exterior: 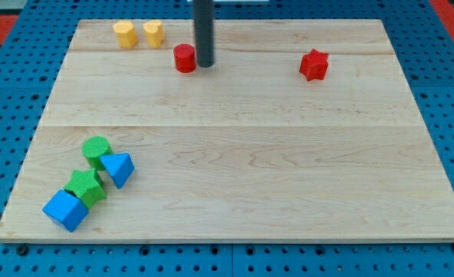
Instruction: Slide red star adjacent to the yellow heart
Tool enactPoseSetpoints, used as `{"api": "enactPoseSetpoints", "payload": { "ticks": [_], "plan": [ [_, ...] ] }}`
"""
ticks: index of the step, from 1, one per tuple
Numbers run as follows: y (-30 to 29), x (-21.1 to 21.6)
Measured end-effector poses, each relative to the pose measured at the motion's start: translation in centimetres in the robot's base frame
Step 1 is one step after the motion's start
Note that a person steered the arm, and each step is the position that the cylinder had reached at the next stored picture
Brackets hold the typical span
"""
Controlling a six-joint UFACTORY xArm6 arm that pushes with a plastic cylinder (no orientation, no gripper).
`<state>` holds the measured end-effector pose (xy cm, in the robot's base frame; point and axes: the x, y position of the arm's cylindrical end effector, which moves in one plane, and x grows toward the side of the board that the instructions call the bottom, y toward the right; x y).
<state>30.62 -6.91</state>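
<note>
The red star (314,65) lies on the wooden board at the view's upper right. The yellow heart (153,33) sits near the top edge at the upper left, with a yellow hexagon (124,35) just left of it. My tip (205,65) is on the board at the top middle, touching or nearly touching the right side of a red cylinder (185,58). The tip is far to the left of the red star and to the lower right of the yellow heart.
A cluster sits at the view's lower left: a green cylinder (97,149), a blue triangle (118,168), a green star-like block (85,186) and a blue cube (65,210). The wooden board (250,169) lies on a blue pegboard.
</note>
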Motion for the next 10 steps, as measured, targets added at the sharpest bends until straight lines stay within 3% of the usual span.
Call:
{"api": "enactPoseSetpoints", "payload": {
  "ticks": [1, 2, 4, 5, 6, 7, 8, 9, 10],
  "plan": [
    [-6.3, -2.4],
    [-5.7, -2.4],
    [11.1, -4.8],
    [22.6, -4.8],
    [27.9, -0.1],
    [13.9, 2.7],
    [0.5, 0.5],
    [-0.6, -0.2],
    [4.2, 1.2]
  ]
}}
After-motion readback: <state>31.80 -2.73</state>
